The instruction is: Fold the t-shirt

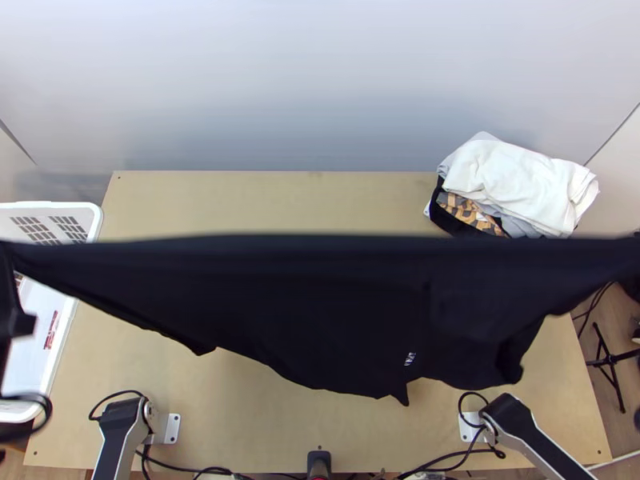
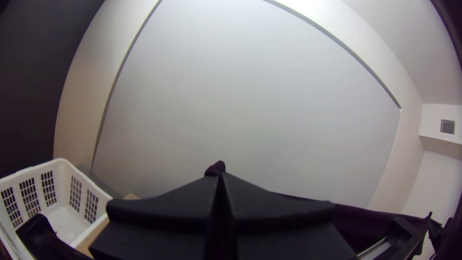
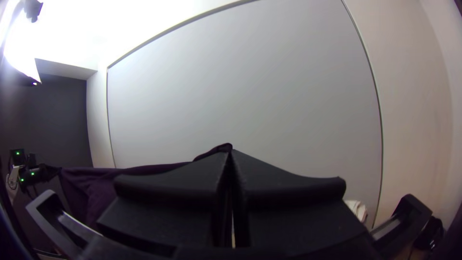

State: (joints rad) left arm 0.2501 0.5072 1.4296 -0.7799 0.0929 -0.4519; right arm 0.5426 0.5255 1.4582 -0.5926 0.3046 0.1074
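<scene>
Saw, at the lower left of the top view, the left arm's base (image 1: pixel 170 428), and at the lower right, the right arm's base (image 1: pixel 470 427). Found the black t-shirt (image 1: pixel 320 320) above, held up over the light wooden table (image 1: pixel 264 200) and stretched across the whole width of the frame, with a nearly straight upper edge and a loose, uneven lower edge dipping into the lower middle. Made out part of the left gripper (image 1: pixel 18 322) at the left edge of the top view; in the left wrist view, found it pinched tight at the lower centre, on a bunched bit of the t-shirt. Found the right gripper (image 3: pixel 231 153) at the lower centre of the right wrist view, likewise clamped on a gathered bit of the same garment. Spotted the white laundry basket (image 1: pixel 96 218) at the left of the top view, partly behind the t-shirt. Noted the pile of clothes (image 1: pixel 520 184) at the upper right, topped with white, and beyond, the pale wall (image 1: pixel 320 72) across the top.
</scene>
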